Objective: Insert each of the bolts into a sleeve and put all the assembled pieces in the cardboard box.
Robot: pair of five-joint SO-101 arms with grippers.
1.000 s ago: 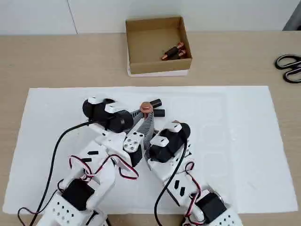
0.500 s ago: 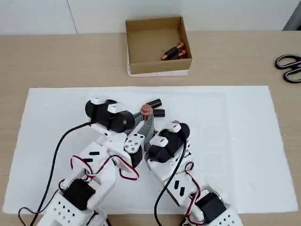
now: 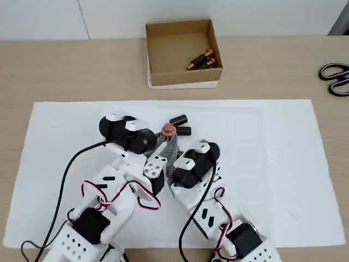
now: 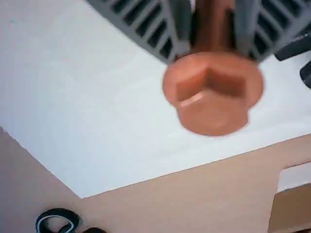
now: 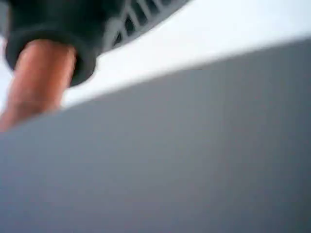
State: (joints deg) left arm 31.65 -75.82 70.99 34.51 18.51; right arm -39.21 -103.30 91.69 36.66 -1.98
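My left gripper [image 4: 212, 26] is shut on a copper bolt [image 4: 213, 92] whose hex head faces the wrist camera. In the high view the bolt head [image 3: 168, 129] sits where both arms meet over the white mat. My right gripper [image 3: 170, 148] is right beneath it, shut on a black sleeve [image 5: 53, 29]. The bolt's copper shank [image 5: 41, 73] sticks out of that sleeve's end. Two loose black sleeves [image 3: 178, 119] [image 3: 184, 131] lie on the mat just beyond the grippers. The cardboard box [image 3: 163, 54] stands at the back and holds assembled pieces [image 3: 200, 59].
The white mat [image 3: 283, 164] covers most of the wooden table. Black-handled scissors [image 3: 335, 76] lie at the far right edge. Cables hang from both arms near the front edge.
The bolt head and my left gripper have shifted slightly. The loose sleeves and the box have not moved.
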